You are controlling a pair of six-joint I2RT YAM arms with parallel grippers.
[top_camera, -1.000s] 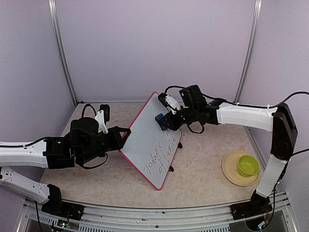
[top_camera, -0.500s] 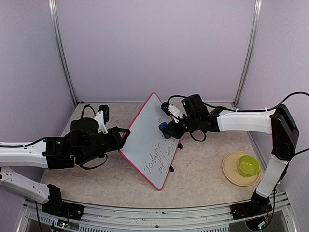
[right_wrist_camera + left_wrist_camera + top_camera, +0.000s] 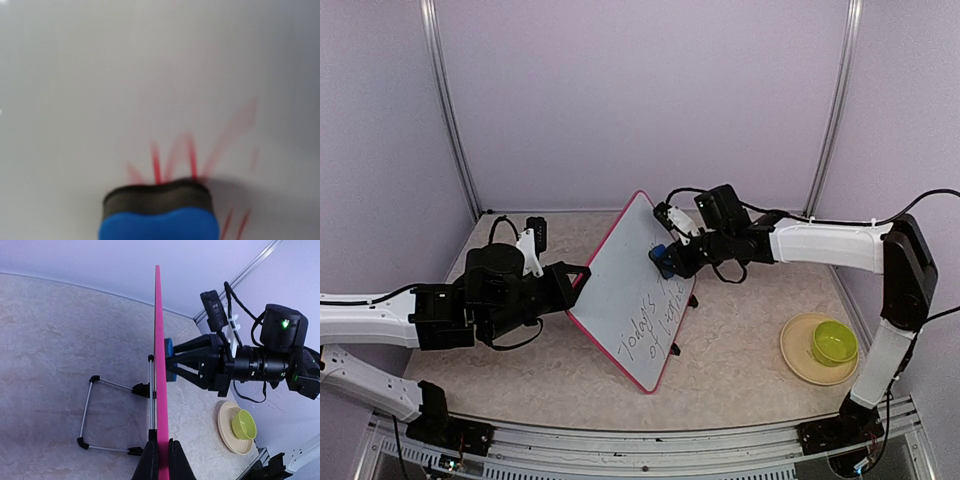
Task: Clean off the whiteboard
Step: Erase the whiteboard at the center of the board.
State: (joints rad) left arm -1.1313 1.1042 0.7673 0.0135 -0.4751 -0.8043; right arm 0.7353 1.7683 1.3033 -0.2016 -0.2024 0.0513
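Board: large white pink-rimmed whiteboard (image 3: 620, 285), prob. light, stiff, slick.
L claw (image 3: 161, 458): pinches rim; best hold pt.
R claw (image 3: 665, 258): pinches blue eraser (image 3: 161, 221).

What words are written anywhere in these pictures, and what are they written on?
"Today's": handwritten on the whiteboard, starting the first line; the rest of that line is too small to read.
"of": starts the second line on the whiteboard; the word after it looks like "light".
Red strokes above the eraser in the right wrist view: too blurred to read.
Bowl and arms: no readable print.
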